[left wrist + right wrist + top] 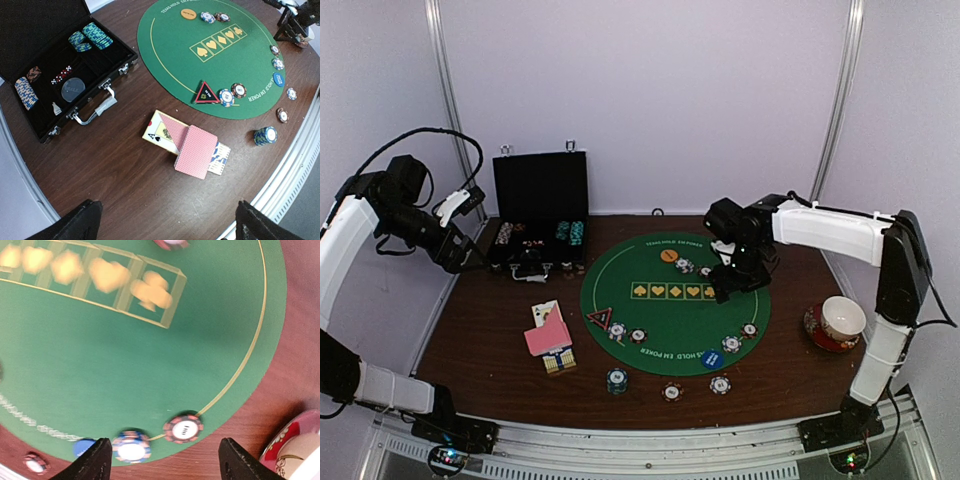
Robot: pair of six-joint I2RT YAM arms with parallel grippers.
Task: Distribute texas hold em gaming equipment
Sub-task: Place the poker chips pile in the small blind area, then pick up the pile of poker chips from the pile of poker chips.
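Note:
The pink-backed cards point(195, 150) lie in a loose pile on the wood left of the green mat point(675, 305), with an ace face up under them. My left gripper point(167, 227) hovers open above bare table near the pile, left of the black case point(540, 210). My right gripper point(730, 280) hangs open and empty over the mat's right part. Below it a red-edged chip point(183, 428) and a blue-edged chip point(131, 446) lie on the mat's rim, beside the blue button point(82, 446). The orange button point(668, 256) and two chips sit at the mat's far side.
The case point(60, 75) stands open with chip stacks inside. A cup on a red saucer point(835, 322) is right of the mat. A teal chip stack point(617, 381) and two single chips lie on the wood in front. A triangular marker point(600, 318) is on the mat's left.

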